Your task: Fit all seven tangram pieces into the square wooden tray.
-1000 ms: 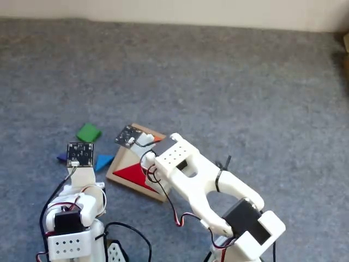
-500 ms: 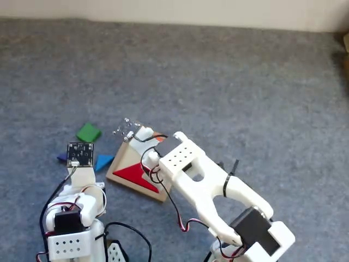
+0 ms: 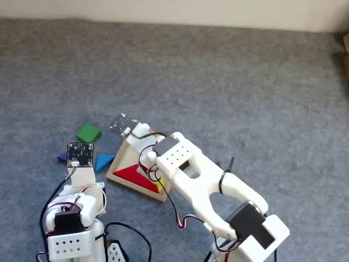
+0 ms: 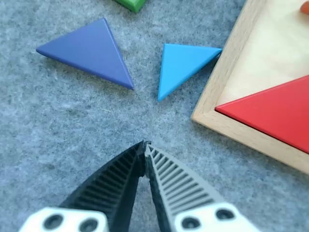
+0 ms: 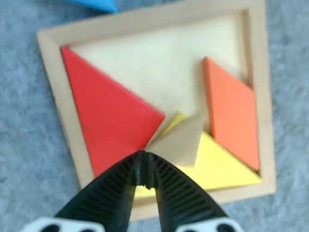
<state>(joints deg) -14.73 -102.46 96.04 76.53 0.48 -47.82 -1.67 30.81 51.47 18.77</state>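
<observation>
Found the fingers of the left gripper (image 4: 145, 146) pressed together on nothing, over grey carpet (image 4: 48, 121), just short of a light blue triangle (image 4: 183, 65) and a dark blue triangle (image 4: 89, 50), near a corner of the wooden tray (image 4: 217, 82). Saw the right gripper (image 5: 144, 160) pinched closed too, tips right at the corner of a small tan piece (image 5: 178, 140) lying over the yellow triangle (image 5: 217, 166), between the red triangle (image 5: 106, 116) and orange parallelogram (image 5: 231, 116), all inside the tray. Spotted a green piece (image 3: 88, 132) out on the carpet.
</observation>
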